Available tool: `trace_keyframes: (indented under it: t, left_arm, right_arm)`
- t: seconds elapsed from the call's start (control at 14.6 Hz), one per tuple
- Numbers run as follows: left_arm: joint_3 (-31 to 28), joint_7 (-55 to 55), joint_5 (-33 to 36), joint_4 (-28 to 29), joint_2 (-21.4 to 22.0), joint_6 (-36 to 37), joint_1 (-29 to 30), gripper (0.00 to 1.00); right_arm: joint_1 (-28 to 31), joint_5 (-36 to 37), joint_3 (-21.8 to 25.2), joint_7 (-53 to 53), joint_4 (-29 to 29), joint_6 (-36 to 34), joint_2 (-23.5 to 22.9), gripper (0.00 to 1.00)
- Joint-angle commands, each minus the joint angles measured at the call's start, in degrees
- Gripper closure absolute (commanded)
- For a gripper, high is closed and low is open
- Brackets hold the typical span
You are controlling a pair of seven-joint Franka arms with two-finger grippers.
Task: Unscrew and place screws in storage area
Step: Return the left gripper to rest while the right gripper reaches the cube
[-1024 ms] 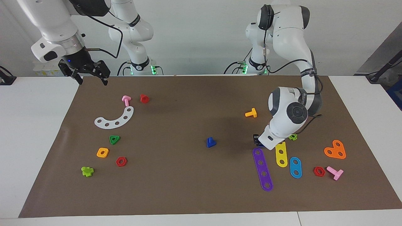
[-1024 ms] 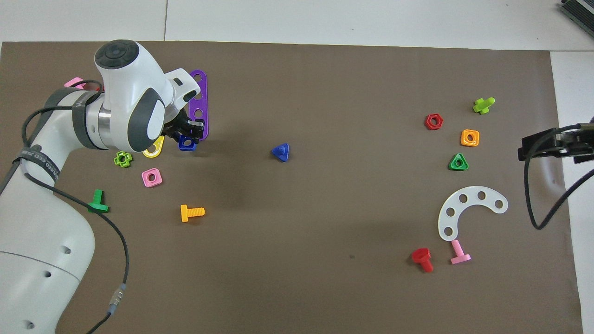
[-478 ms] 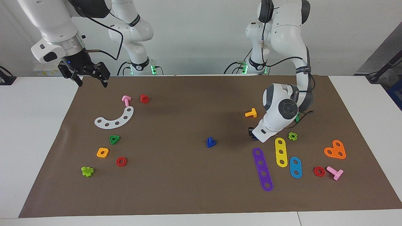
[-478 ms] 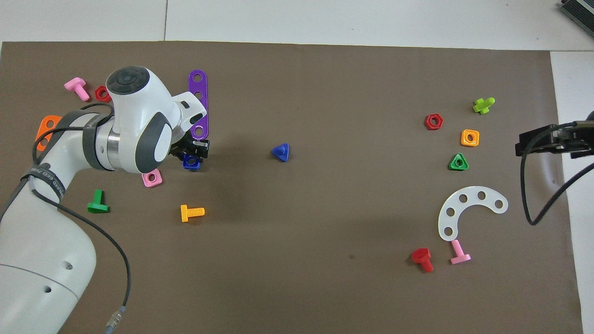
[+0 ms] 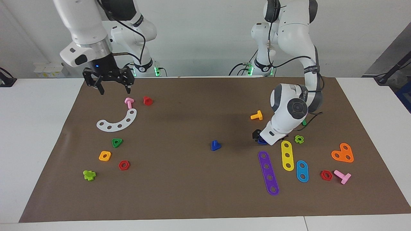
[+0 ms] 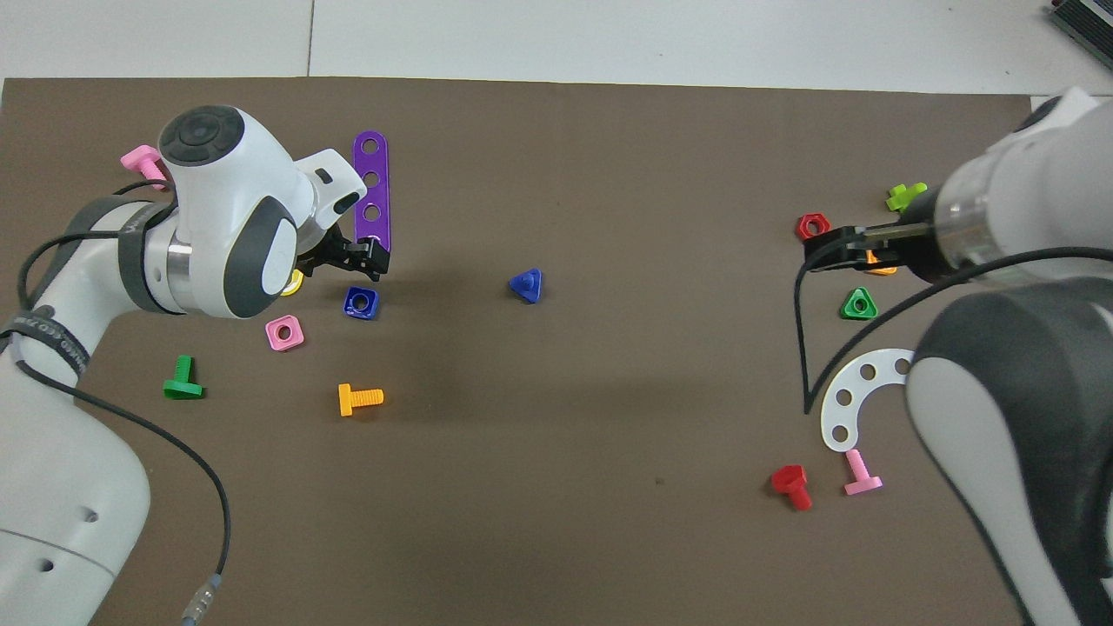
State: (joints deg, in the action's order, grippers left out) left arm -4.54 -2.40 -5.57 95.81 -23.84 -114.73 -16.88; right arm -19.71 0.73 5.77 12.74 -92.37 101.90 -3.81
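Brown mat is covering the white worktop [image 5: 38,134], plain wall at the robots' end. Left gripper [image 6: 361,255] fingers are standing apart, empty, hovering just over the blue square nut [image 6: 360,302], which is lying on the mat beside the purple strip [image 6: 371,191]. The screw [image 6: 527,285], dark-blue w/ triangular head, is sitting mid-mat, well apart from both grippers.

Next, I'd judge: swing toward the screw, come down w/ fingers straddling the head flats, close gently so it isn't skidding away.

Left wrist is bent low, forearm angling down from its base. Right gripper [image 5: 109,81], fingers spread and empty, is hanging high over the orange nut, arm upright, wrist pointing down.
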Motion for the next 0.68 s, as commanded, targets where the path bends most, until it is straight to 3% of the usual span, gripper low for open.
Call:
trace_keyframes:
  t: [0.0,0.14,0.34,0.61]
  left_arm:
    - [0.2,5.5,-0.3,1.0,5.8,3.1,5.9,0.0]
    - [0.1,8.5,-0.3,1.0,8.5,5.0,9.4,0.0]
    - [0.1,8.5,-0.1,0.8,12.7,9.0,12.4,0.0]
    - [-1.7,7.7,0.5,-7.3,14.7,22.8,12.7,0.0]
  right_arm:
    - [-5.9,-0.5,0.0,9.1,2.4,7.1,-8.9,0.0]
    - [-11.0,-3.8,0.0,12.9,2.6,15.1,-13.7,0.0]
    - [-15.1,-3.7,0.0,18.4,3.1,21.7,-19.1,0.0]
    - [-19.6,-3.1,0.0,20.8,6.2,26.2,-28.1,0.02]
